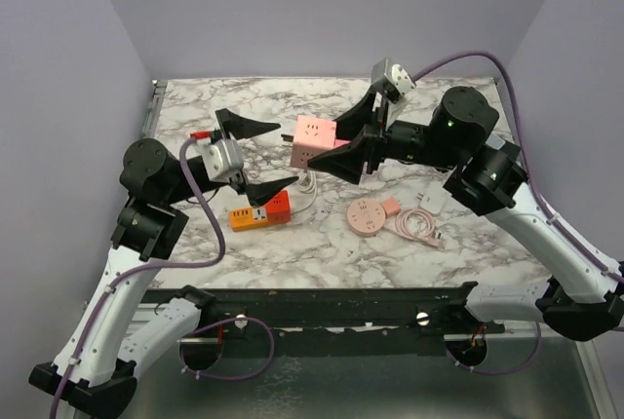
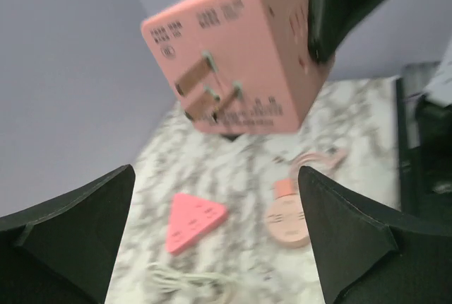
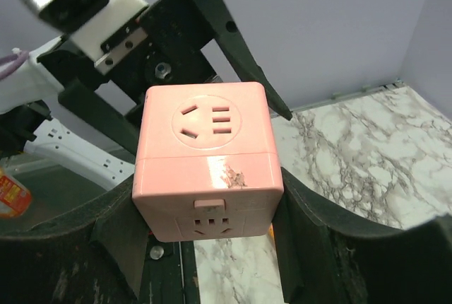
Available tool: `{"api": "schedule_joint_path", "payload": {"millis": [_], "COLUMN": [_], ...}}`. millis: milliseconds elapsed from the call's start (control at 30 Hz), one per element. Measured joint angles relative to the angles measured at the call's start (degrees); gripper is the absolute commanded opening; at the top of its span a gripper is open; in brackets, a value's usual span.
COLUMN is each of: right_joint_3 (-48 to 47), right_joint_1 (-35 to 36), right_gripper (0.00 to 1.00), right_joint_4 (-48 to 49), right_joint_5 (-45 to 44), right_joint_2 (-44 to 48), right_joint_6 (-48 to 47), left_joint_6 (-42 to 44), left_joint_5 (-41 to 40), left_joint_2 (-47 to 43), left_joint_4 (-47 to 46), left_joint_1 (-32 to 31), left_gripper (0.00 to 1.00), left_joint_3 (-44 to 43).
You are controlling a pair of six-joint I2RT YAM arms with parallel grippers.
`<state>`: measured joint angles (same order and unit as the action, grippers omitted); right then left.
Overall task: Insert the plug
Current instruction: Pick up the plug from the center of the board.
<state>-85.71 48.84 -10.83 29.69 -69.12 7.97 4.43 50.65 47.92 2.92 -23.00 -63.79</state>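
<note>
plug: pink cube plug (image 1: 314, 139) in the air, beyond orange power strip (image 1: 260, 212), apart from it | right gripper (image 1: 339, 143): fingers clamped on cube sides | left gripper (image 1: 283, 153): fingers wide apart, empty, facing the cube | done: plug lifted | left, I judge: insertion into the strip

One each: cube (image 1: 314, 141), orange strip (image 1: 259, 212), round socket (image 1: 368, 215), triangle socket (image 2: 194, 220).
</note>
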Motion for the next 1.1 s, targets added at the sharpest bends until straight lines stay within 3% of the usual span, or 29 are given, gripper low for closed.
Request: {"api": "schedule_joint_path", "payload": {"millis": [233,400,633,900,1100], "right_joint_3": [-15.4,-16.0,-17.1,-26.7,-26.5], "right_joint_1": [-0.1,-0.1,-0.1,-0.1,-0.2], "right_gripper": [0.01,0.01,0.01,0.01,0.01], "right_joint_4": [-14.5,-21.7,-25.7,-29.7,-32.8], "right_joint_5": [-1.2,-1.2,-1.3,-2.5,-2.6], "right_joint_2": [-10.0,-14.5,-15.7,-24.0,-26.6], "right_joint_6": [-1.1,-1.1,-1.1,0.2,1.0], "left_joint_6": [36.0,50.4,55.0,57.4,59.7], "left_joint_5": [-8.2,-11.7,-13.6,-7.5,-7.3], "left_joint_2": [-4.8,-5.7,-6.5,-9.7,-7.7], "left_joint_4": [5.4,6.1,3.5,2.3,2.4], "left_joint_1": [0.0,0.0,0.0,0.0,-0.1], "left_gripper": [0.99,0.99,0.99,0.99,0.97], "left_joint_3": [6.1,9.1,10.0,13.9,14.0]}}
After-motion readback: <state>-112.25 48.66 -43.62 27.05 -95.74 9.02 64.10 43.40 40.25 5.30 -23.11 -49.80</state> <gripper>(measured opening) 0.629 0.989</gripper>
